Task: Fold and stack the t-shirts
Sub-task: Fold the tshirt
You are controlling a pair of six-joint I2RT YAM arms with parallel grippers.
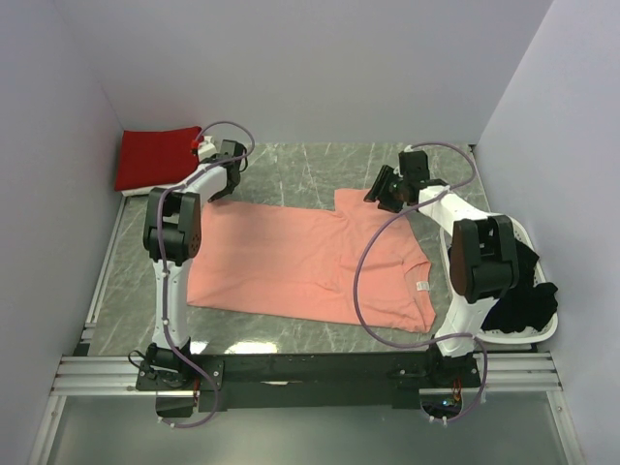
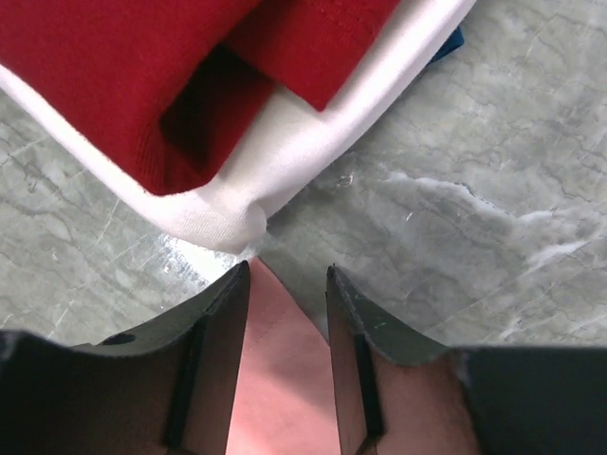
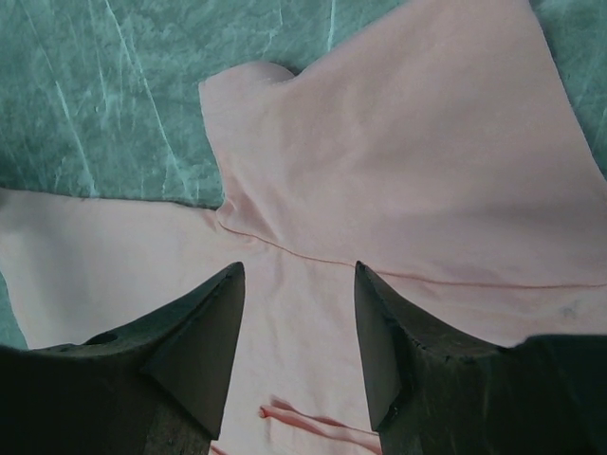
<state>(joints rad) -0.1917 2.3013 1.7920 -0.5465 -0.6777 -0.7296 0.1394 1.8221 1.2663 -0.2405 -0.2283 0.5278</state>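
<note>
Salmon-pink t-shirt point(image 1: 310, 262) — corner between left gripper point(image 2: 287, 275)

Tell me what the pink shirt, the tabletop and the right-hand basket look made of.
Salmon-pink t-shirt: soft matte cloth, lying limp with a stitched sleeve seam. Tabletop: grey-green, veined like marble, faint sheen; stone or printed laminate, cannot tell. Basket: white, smooth rigid rim, probably plastic.
</note>
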